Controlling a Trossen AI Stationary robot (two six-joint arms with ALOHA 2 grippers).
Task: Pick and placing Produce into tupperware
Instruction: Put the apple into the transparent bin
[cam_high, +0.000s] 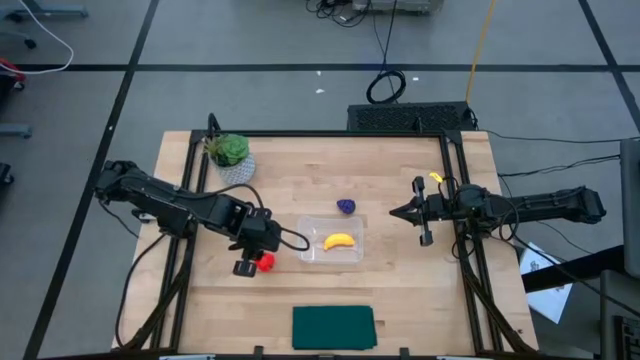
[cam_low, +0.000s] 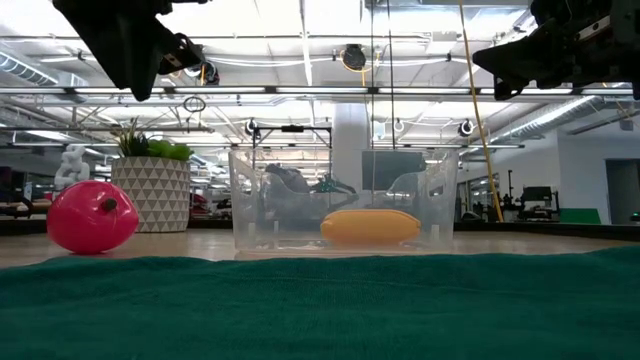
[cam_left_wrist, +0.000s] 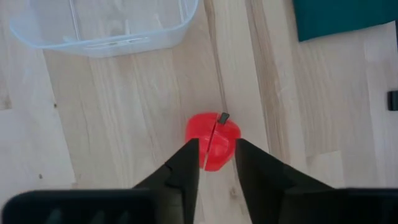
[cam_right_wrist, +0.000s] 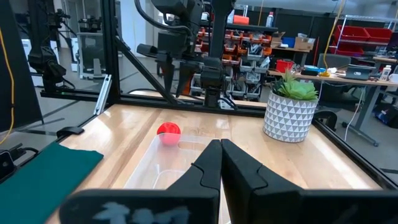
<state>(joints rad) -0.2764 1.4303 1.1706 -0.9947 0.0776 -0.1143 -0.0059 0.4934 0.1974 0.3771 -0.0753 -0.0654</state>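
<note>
The left end effector (cam_left_wrist: 216, 163) hangs over the round red toy fruit (cam_left_wrist: 213, 140), its two dark fingers parted a little and framing the fruit with nothing grasped; in the low view it sits well above the fruit. The fruit rests on the wooden worktop (cam_high: 400, 290), just beside the left end of the clear plastic rectangular tupperware (cam_high: 331, 241). To do this step well, the fingers probably need to spread wider than the fruit, descend straight so the fruit stays centred, then close gently across its widest part, since a round body could roll away.

The curved yellow toy banana (cam_high: 340, 241) already lies inside the tupperware, and the dark purple lumpy piece (cam_high: 346, 206) sits on the worktop just behind it. The right end effector (cam_high: 399, 212) waits clenched and empty at the worktop's right side.

The purple piece cannot be made out in the low view.
</note>
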